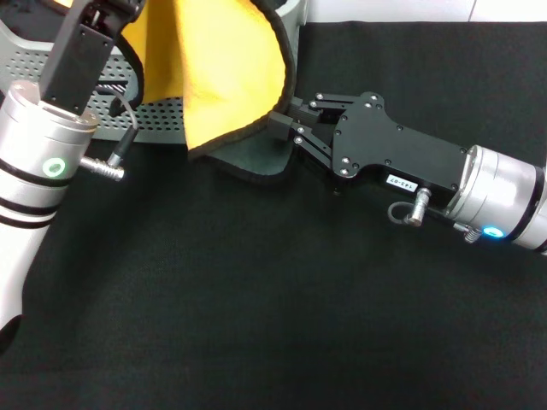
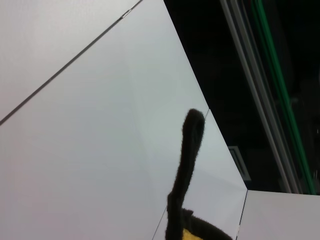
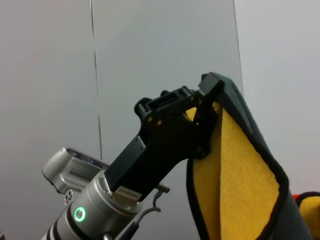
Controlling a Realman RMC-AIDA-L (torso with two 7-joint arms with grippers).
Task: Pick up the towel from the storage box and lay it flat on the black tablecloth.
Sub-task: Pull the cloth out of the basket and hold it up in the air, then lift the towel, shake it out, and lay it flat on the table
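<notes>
Head view showed the towel [image 1: 226, 73] already lifted clear of the storage box [image 1: 154, 115], hung from the left gripper [image 3: 210, 95], whose fingers were clamped on its upper corner (seen plainly from the right wrist), its lower hem hanging well above the black tablecloth [image 1: 256, 307]. The right gripper [image 1: 278, 124] was held in the air beside that hem, still closing on the edge. Spreading flat was judged still undone; the box's inside could not be seen.

The towel [image 1: 226, 68] is soft fuzzy cloth. The black tablecloth [image 1: 256, 299] looks rough and dull. The storage box [image 1: 158, 115] is smooth plastic.
</notes>
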